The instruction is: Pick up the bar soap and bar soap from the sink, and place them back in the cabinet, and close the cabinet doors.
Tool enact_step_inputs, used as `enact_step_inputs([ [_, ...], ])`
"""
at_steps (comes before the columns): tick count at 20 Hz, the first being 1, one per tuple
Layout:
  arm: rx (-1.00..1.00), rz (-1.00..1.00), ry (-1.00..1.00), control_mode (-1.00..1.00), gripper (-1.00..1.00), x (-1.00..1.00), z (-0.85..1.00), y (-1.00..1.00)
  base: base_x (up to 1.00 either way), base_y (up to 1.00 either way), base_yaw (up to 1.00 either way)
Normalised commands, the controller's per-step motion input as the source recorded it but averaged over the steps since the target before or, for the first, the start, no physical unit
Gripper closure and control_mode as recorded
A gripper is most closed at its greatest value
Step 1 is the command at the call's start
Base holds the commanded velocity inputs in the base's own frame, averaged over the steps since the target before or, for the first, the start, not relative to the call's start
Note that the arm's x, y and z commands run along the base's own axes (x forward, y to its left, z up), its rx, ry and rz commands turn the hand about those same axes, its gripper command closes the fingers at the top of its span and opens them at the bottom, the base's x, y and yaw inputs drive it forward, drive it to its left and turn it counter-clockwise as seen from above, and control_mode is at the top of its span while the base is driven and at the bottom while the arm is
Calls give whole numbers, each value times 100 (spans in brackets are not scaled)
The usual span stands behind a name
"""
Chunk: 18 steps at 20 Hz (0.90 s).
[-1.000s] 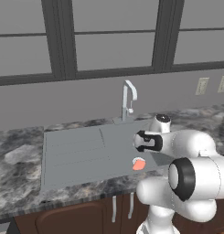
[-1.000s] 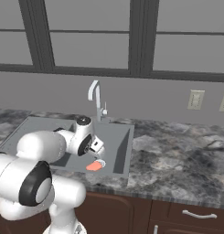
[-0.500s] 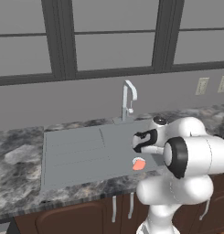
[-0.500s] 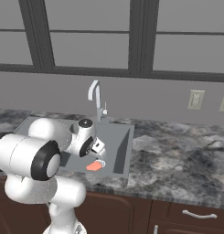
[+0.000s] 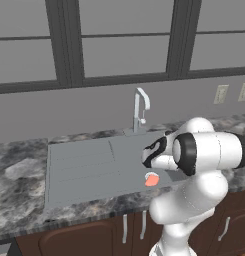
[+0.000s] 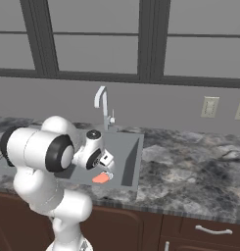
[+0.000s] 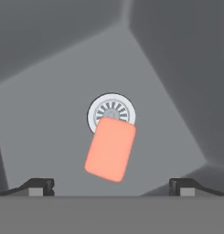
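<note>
With my fingertips (image 7: 40,186) spread wide and empty above the flat bar soap (image 7: 110,149), which lies on the sink (image 7: 49,114) floor overlapping the drain (image 7: 112,112), I should square up to its tilt before descending, though I cannot find the rounded soap anywhere.

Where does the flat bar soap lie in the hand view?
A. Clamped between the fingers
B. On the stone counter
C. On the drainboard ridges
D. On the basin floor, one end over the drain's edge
D: the flat bar soap lies on the sink floor, overlapping the drain, with the fingers spread apart, clear of it.
</note>
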Motion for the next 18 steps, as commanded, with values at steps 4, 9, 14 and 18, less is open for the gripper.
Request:
enact_step_inputs([
  [4, 0, 0, 4, -100, -100, 6, -21, 0, 0, 0, 0],
  [9, 0, 0, 6, -100, -100, 0, -20, 0, 0, 0, 0],
  [14, 0, 0, 6, -100, -100, 1, -21, 0, 0, 0, 0],
  [18, 0, 0, 3, -100, -100, 10, -22, 0, 0, 0, 0],
])
